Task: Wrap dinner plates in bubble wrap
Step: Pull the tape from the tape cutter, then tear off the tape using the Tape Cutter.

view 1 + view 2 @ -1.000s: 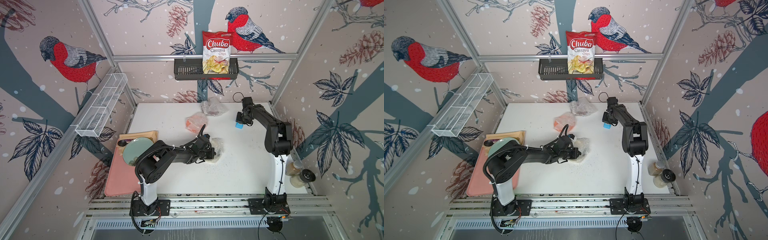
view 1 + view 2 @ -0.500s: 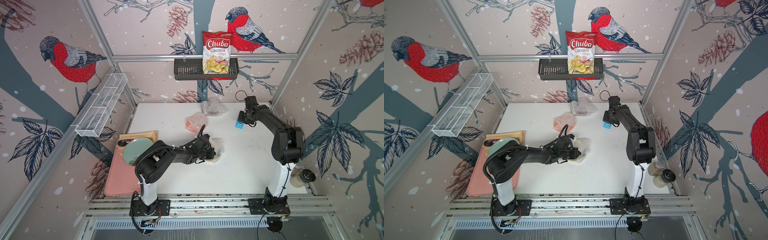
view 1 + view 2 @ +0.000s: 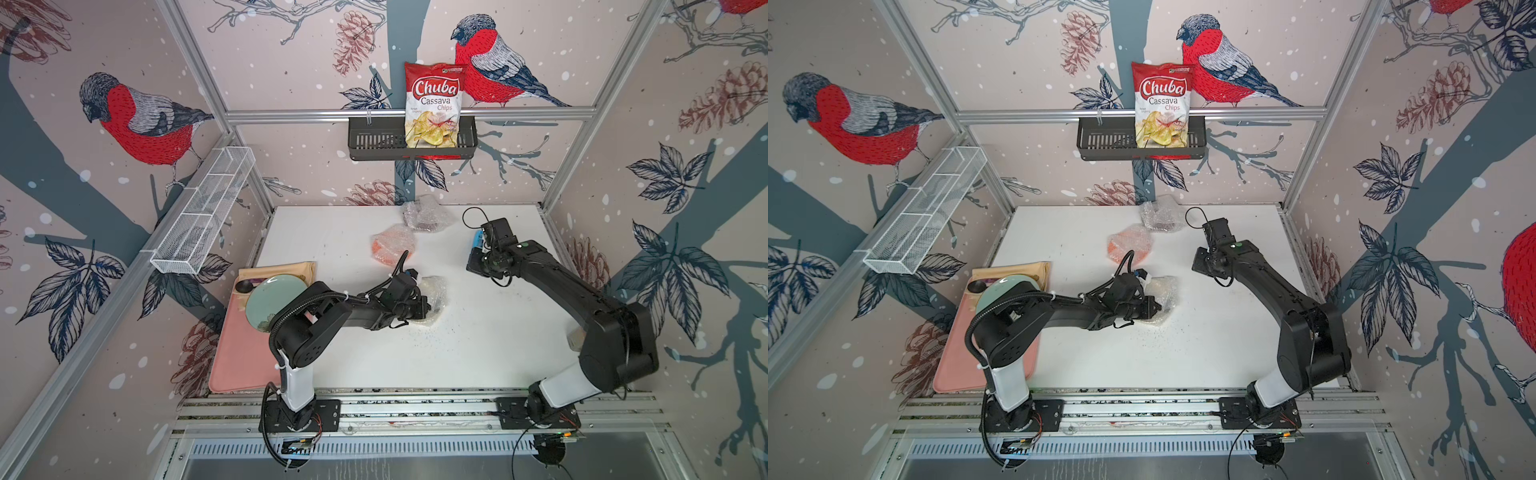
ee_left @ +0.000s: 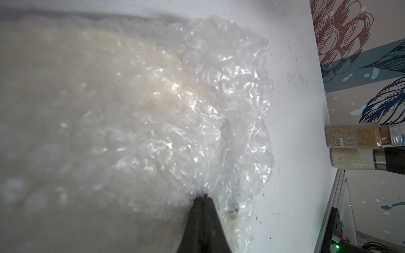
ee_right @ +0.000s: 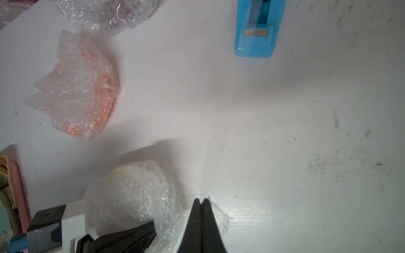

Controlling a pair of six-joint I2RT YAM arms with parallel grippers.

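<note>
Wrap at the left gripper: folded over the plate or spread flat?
Folded over: the bubble wrap bunches over the plate, its edge pinched by the shut left gripper.

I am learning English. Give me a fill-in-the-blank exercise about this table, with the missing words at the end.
1. The left pincer is shut on the ___ around the cream plate.
2. The tape dispenser is ___ in colour.
3. The chips bag stands in a ___ basket.
Missing words: bubble wrap; blue; black.
</note>
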